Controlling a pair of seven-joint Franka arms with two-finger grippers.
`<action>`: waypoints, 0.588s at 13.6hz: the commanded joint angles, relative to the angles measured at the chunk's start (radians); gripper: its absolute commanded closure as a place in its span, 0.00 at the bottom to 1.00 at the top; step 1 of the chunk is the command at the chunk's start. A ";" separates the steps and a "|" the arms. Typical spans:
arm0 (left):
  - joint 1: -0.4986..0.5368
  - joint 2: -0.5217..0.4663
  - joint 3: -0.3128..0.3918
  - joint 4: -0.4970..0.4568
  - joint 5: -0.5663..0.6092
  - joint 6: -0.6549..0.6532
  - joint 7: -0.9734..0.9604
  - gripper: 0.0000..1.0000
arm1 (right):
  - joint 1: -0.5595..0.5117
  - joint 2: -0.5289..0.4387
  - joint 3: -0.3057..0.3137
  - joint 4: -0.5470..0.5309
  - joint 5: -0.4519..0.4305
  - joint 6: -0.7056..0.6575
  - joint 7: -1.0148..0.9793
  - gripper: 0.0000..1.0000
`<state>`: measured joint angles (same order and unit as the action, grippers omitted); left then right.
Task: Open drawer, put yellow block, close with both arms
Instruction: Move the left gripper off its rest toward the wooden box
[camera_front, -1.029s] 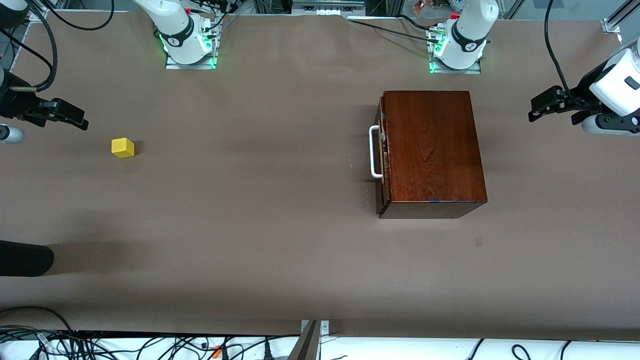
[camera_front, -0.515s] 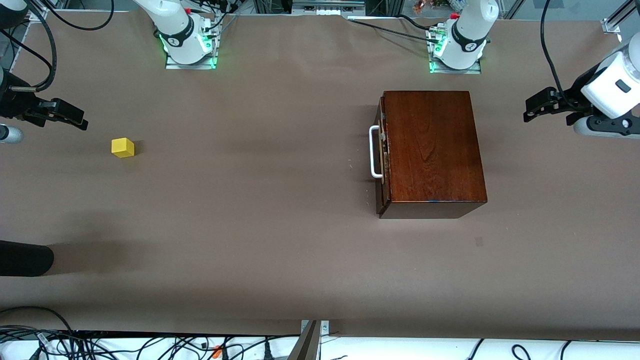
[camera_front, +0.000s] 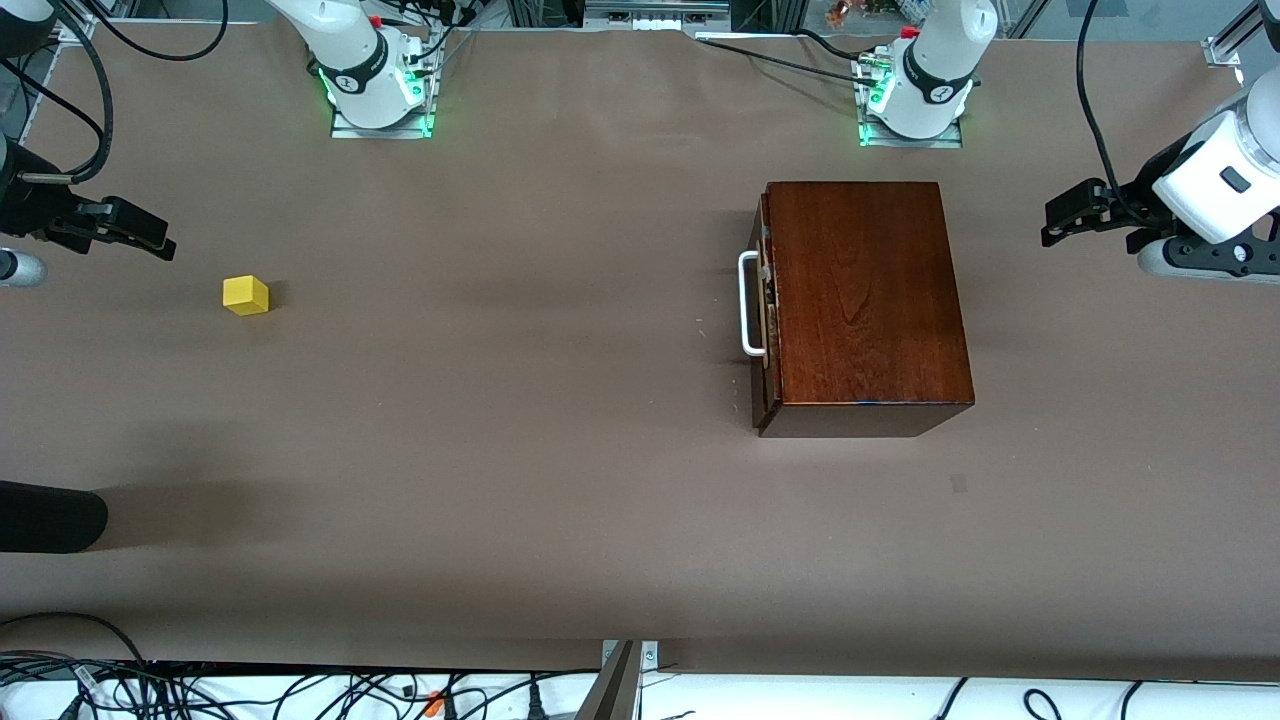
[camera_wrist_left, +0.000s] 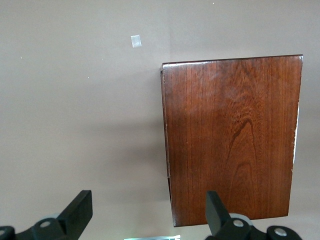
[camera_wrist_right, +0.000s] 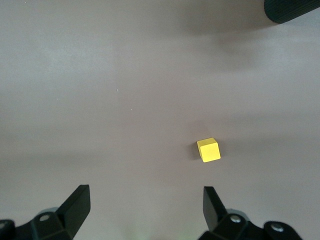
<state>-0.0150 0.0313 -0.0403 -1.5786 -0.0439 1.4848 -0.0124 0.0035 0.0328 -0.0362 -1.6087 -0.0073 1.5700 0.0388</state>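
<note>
The mahogany box (camera_front: 865, 300) stands toward the left arm's end of the table, its drawer shut, the white bar handle (camera_front: 747, 304) facing the table's middle. The box fills much of the left wrist view (camera_wrist_left: 232, 140). The yellow block (camera_front: 245, 295) lies on the table toward the right arm's end and shows in the right wrist view (camera_wrist_right: 208, 150). My left gripper (camera_front: 1055, 222) is open and empty, in the air beside the box at the table's end. My right gripper (camera_front: 160, 245) is open and empty, up above the table beside the block.
The brown table surface (camera_front: 520, 400) stretches between block and box. A black rounded object (camera_front: 50, 516) lies at the table's edge nearer the camera than the block. A small grey mark (camera_front: 958, 483) sits on the table nearer the camera than the box. Cables run along the table's edges.
My left gripper has drifted a little toward the box and the left arm's wrist has turned. The right gripper, the block and the box have not moved.
</note>
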 joint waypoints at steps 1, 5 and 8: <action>-0.009 0.024 -0.003 0.028 0.012 -0.024 0.017 0.00 | -0.011 -0.017 0.007 -0.005 -0.006 -0.007 -0.005 0.00; -0.041 0.042 -0.015 0.014 0.009 -0.084 0.009 0.00 | -0.011 -0.019 0.007 -0.007 -0.006 -0.007 -0.004 0.00; -0.088 0.110 -0.045 0.014 0.010 -0.022 -0.067 0.00 | -0.011 -0.017 0.007 -0.007 -0.006 -0.007 -0.005 0.00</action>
<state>-0.0720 0.0944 -0.0675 -1.5804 -0.0441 1.4323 -0.0297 0.0027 0.0328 -0.0362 -1.6087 -0.0073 1.5697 0.0388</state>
